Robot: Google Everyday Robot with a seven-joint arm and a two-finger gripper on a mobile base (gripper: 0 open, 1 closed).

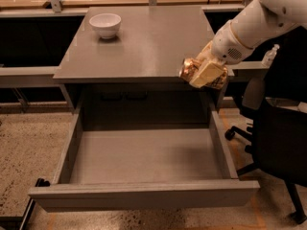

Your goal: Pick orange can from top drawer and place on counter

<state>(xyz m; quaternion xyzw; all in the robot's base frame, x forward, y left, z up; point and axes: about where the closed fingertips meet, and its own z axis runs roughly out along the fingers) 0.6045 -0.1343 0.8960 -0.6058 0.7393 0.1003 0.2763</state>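
My gripper (204, 72) is shut on the orange can (189, 68), a shiny copper-orange can whose left end shows between the pale fingers. It hangs in the air at the front right edge of the counter (139, 42), a little above the desk top. The top drawer (144, 193) is pulled fully open below, and its grey inside holds nothing. The white arm reaches in from the upper right.
A white bowl (105, 24) stands at the back left of the counter. A black office chair (278, 143) is close to the drawer's right side. A pale wooden surface with metal legs runs along the back.
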